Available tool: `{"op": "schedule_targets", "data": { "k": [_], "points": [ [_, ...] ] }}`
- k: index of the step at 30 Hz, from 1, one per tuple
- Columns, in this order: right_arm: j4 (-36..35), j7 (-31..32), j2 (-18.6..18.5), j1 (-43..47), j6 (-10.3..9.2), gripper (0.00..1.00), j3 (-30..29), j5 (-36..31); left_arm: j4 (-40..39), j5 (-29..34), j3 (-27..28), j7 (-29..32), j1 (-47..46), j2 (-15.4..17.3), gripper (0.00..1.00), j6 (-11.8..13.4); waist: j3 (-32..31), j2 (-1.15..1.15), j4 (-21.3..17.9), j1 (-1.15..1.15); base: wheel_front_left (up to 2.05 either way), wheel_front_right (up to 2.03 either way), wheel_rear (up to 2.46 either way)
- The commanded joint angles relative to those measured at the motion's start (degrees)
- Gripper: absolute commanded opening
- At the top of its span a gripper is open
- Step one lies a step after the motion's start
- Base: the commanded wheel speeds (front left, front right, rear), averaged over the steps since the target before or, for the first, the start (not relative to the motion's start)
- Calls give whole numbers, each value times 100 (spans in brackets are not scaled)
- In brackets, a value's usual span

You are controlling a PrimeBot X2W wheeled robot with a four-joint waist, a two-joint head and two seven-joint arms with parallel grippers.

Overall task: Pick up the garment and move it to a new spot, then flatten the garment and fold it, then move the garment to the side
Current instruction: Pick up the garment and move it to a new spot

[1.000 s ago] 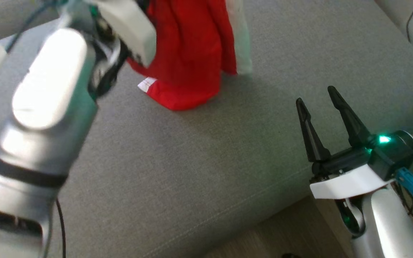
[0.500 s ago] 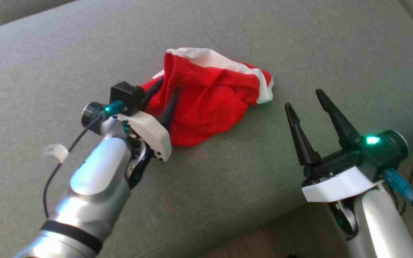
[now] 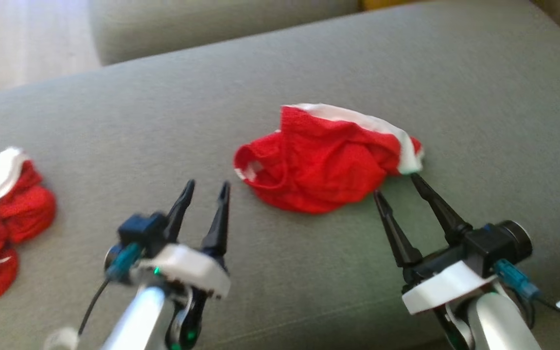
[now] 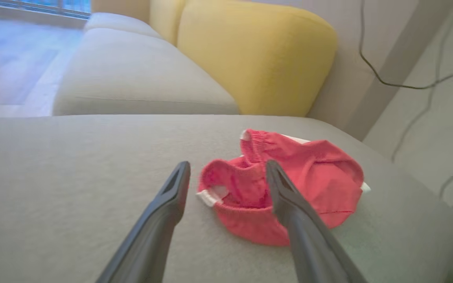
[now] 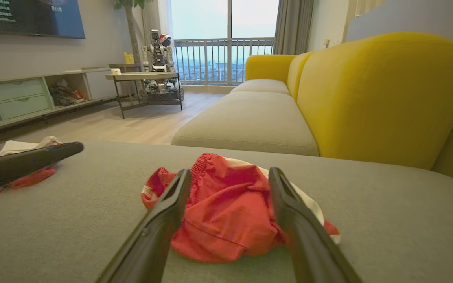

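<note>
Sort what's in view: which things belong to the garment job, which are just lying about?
Job: garment, crumpled on the cushion; left gripper and right gripper, both open.
Lying about: second red cloth; yellow backrest; cables.

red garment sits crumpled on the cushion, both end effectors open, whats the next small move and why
Probably ease the right end effector forward onto the white-trimmed edge of the red garment, which lies bunched on the grey cushion. Its jaws stand open, close to that edge.
</note>
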Motion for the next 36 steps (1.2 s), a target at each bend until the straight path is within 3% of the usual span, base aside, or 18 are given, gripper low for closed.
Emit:
{"op": "schedule_targets", "data": {
  "k": [1,7,17,24,36],
  "points": [
    [-145,-52,-1,-74,-1,100,50,-41,-420,78,341,-69,7,82,100,90,-290,0,420,1,0,0,0],
    [-62,-52,-1,117,-1,100,-110,-26,-1300,351,857,-69,886,59,100,208,-455,0,819,1,0,0,0],
    [-142,-52,-1,668,-1,100,-483,-10,-2166,984,1582,-69,1890,-125,100,222,-739,0,1091,1,0,0,0],
    [-272,-52,0,1160,-1,100,-616,54,-2348,1986,1785,-70,2335,-68,100,225,-890,0,1117,1,0,0,0],
    [-339,-52,0,1095,-1,100,-624,68,-2124,2191,1853,-70,2482,-193,100,156,-865,0,1086,1,0,0,0]
  ]
}}
